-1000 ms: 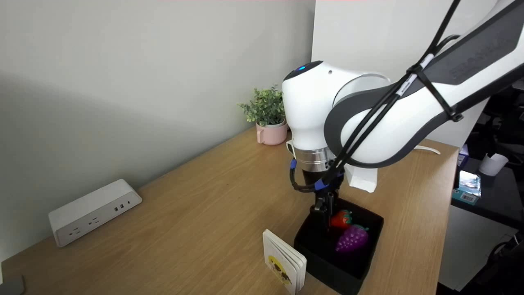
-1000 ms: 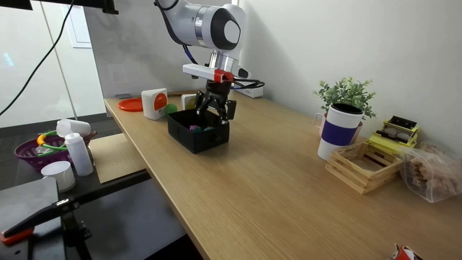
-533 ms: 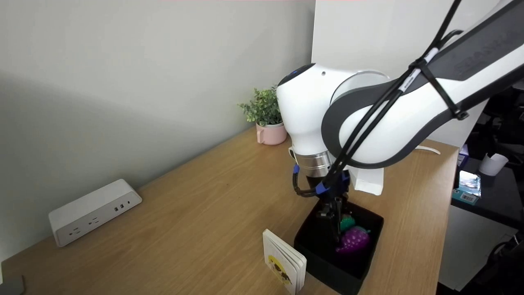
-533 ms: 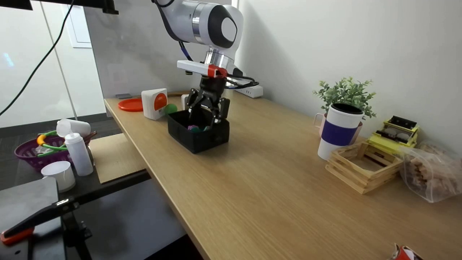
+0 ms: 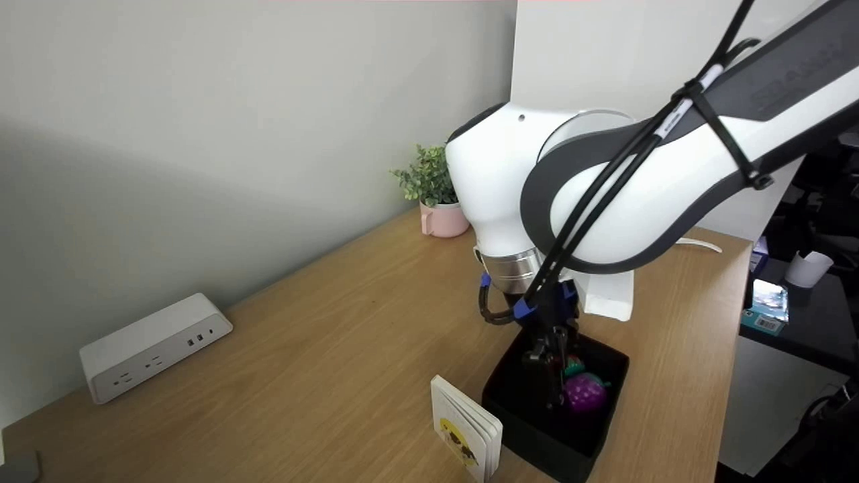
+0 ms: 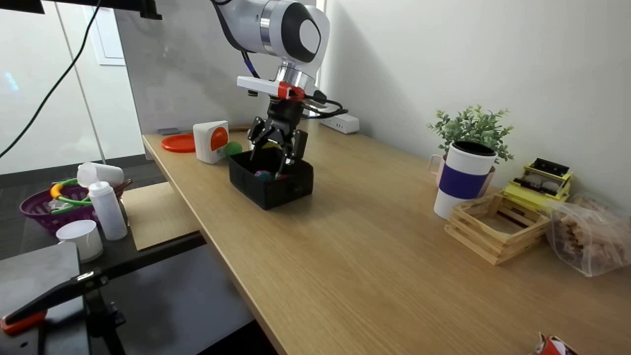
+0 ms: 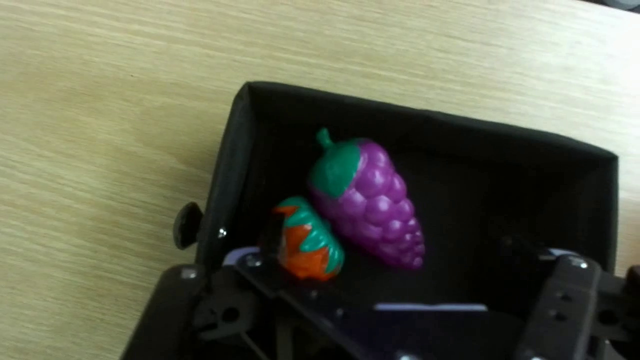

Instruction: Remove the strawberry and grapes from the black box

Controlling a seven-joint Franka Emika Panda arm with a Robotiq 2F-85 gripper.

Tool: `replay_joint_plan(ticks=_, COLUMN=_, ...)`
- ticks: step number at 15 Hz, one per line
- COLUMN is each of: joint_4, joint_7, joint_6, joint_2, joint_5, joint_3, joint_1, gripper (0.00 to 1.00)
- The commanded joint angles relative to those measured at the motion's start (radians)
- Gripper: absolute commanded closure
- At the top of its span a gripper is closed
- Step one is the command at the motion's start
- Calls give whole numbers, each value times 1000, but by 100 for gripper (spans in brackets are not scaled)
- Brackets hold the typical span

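Observation:
The black box (image 7: 430, 116) sits on the wooden table with both fruits inside. Purple grapes (image 7: 379, 212) with a green cap lie near one corner in the wrist view, and the red-orange strawberry (image 7: 306, 252), its green leaves showing, rests against or close beside them. My gripper (image 6: 268, 164) points down into the box with its jaws wide apart. In the wrist view the left finger (image 7: 272, 240) overlaps the strawberry's edge; whether they touch I cannot tell. The right finger stands well away from both fruits. An exterior view shows the gripper (image 5: 556, 402) partly covering the strawberry.
A small board book (image 5: 466, 429) stands by the box's near corner. Around its far side are a white block (image 6: 209, 143), a green ball (image 6: 233, 149) and a red plate (image 6: 178, 143). A cup (image 6: 465, 180) and wooden crate (image 6: 498, 227) stand farther off.
My gripper has shifted across the box, over towards the fruits. Both fruits have turned a little: more green leaf shows on the strawberry, and the grapes point a different way.

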Motion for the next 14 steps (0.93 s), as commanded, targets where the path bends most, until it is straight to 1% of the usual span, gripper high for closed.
replay_joint_plan(ticks=1, joint_4=22, joint_7=7, joint_6=-41, joint_2=2, joint_5=15, joint_3=1, joint_1=2, gripper=0)
replay_joint_plan(ticks=7, joint_4=22, joint_7=-10, joint_6=-15, joint_2=8, joint_5=-7, joint_3=-8, joint_1=-1, gripper=0)
replay_joint_plan(ticks=14, joint_4=28, joint_7=-16, joint_6=-10, joint_2=17, joint_5=0, joint_3=-16, joint_1=-15, gripper=0)
